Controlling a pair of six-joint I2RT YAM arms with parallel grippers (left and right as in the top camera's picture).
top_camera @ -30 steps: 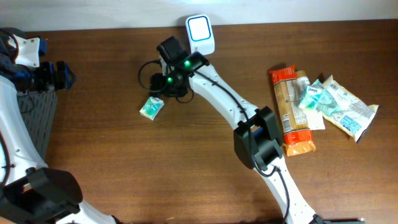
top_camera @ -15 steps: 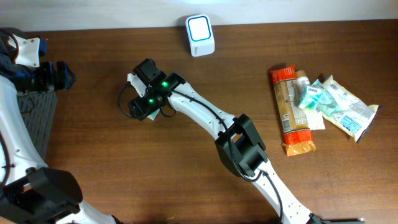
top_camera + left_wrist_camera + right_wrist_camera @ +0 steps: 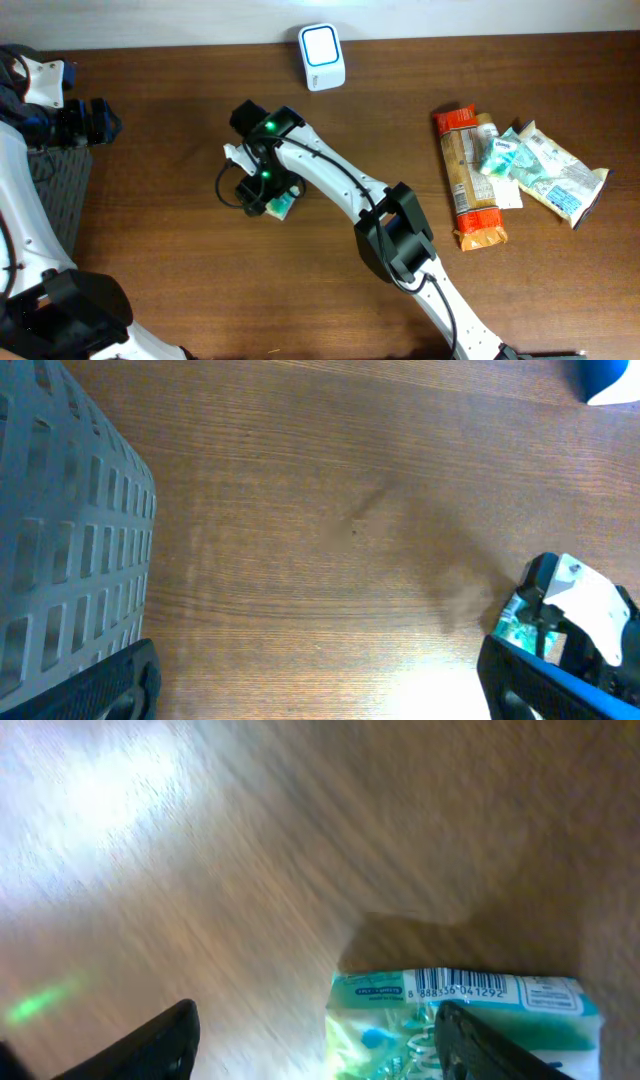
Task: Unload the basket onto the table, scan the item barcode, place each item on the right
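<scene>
The right gripper (image 3: pixel 262 188) has swung away from the scanner (image 3: pixel 322 44) to mid-worktop (image 3: pixel 180 260) — the green packet (image 3: pixel 281 207) lies just beside it. Left wrist: the left gripper (image 3: pixel 315 685) gapes wide, empty. Right wrist: its fingers (image 3: pixel 150 1040) are spread, holding nothing — the packet lies flat, barcode (image 3: pixel 460 990) up.

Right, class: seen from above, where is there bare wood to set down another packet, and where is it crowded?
Free: the tabletop between the grey basket and the right gripper; the stretch between the scanner and the snack pile. Crowded: that pile, and around the green packet.
</scene>
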